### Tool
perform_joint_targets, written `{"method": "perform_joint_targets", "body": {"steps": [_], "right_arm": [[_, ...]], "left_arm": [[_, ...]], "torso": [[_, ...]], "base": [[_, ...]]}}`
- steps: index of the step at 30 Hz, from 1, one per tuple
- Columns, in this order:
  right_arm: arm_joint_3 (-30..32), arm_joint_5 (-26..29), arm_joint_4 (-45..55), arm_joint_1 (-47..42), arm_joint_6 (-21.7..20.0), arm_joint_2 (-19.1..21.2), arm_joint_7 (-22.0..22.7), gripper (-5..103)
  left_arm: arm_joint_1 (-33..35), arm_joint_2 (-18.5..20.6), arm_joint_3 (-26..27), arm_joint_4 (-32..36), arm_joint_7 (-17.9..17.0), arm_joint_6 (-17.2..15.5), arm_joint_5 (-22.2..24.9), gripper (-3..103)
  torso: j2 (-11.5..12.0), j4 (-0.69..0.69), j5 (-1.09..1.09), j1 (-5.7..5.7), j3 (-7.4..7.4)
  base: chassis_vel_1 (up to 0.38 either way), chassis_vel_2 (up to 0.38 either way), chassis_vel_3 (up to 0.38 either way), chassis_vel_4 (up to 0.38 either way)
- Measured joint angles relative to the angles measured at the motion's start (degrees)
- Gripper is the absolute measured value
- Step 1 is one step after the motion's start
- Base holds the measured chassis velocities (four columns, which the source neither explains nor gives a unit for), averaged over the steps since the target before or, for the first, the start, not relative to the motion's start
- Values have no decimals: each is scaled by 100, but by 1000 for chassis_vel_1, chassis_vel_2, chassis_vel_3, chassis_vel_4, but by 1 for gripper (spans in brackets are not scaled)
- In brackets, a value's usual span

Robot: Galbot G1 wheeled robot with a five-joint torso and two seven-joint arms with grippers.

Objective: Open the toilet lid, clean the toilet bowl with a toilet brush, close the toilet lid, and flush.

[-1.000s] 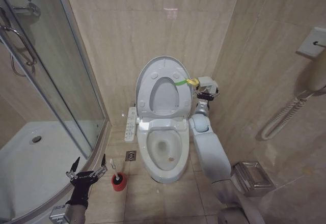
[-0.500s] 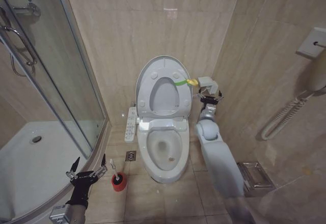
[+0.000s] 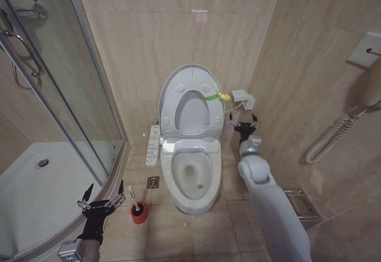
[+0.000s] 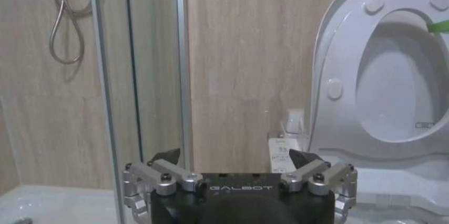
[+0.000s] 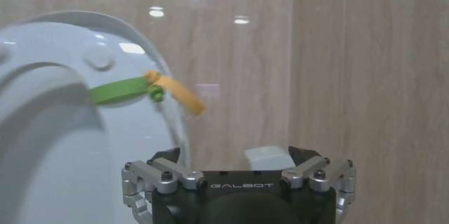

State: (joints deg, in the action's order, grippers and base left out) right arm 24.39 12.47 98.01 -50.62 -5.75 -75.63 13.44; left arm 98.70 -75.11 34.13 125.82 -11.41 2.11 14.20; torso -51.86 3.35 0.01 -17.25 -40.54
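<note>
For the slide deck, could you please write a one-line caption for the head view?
Lid raised over the bowl; right hand open beside it, left hand open near the brush.

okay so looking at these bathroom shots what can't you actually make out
- Toilet brush: its bristle head sits down inside the red cup holder in the head view, hidden.
- Toilet lid: cut off by the frame edge in both wrist views; the raised seat covers most of it in the head view.
- Toilet bowl: the mark inside it is too small to identify.
- Button panel: labels too small to read.
- Left gripper and right gripper: both open, empty.
</note>
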Motion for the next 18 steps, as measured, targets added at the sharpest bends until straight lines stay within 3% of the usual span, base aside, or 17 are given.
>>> {"method": "perform_joint_targets", "body": {"steps": [12,14,18], "right_arm": [[138,525,1053,-1101,-111,419,-823,100],[137,529,1116,-1336,27,483,-1137,100],[142,509,1050,-1485,236,485,-1315,100]], "left_arm": [[0,0,0,0,0,0,0,100],[0,0,0,0,0,0,0,100],[0,0,0,0,0,0,0,100]], "torso": [[0,0,0,0,0],[0,0,0,0,0],[0,-1,0,0,-1]], "base": [[0,0,0,0],[0,0,0,0],[0,0,0,0]]}}
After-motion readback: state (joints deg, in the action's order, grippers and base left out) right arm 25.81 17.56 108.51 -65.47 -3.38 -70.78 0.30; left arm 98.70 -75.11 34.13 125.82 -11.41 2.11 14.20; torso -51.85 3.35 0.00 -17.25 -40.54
